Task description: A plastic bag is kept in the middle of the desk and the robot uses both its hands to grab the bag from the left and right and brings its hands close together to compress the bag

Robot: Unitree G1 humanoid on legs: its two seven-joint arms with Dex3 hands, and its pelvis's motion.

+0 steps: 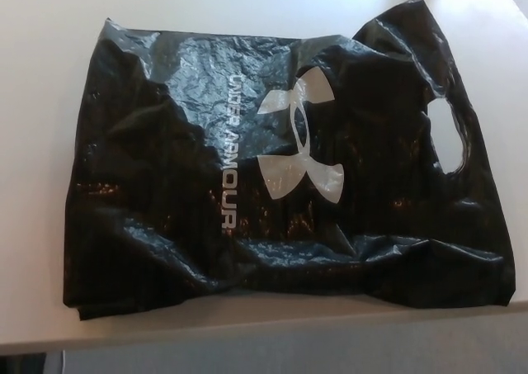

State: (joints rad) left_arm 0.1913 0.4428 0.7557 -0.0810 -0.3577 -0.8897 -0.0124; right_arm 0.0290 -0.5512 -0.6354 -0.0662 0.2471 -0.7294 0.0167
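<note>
A black plastic bag (280, 168) is lying spread out and crumpled on the desk (247, 7), covering most of its middle and reaching down close to the near edge. White lettering (232, 153) reading UNDER ARMOUR is running down the bag's middle, with a white logo (299, 147) just beside it toward the right. A cut-out handle hole (450, 136) is showing the pale desk through it near the bag's right side. The bag's lower left corner is sitting almost at the desk's near edge. Neither the left hand nor the right hand is showing anywhere, so nothing is gripping the bag.
</note>
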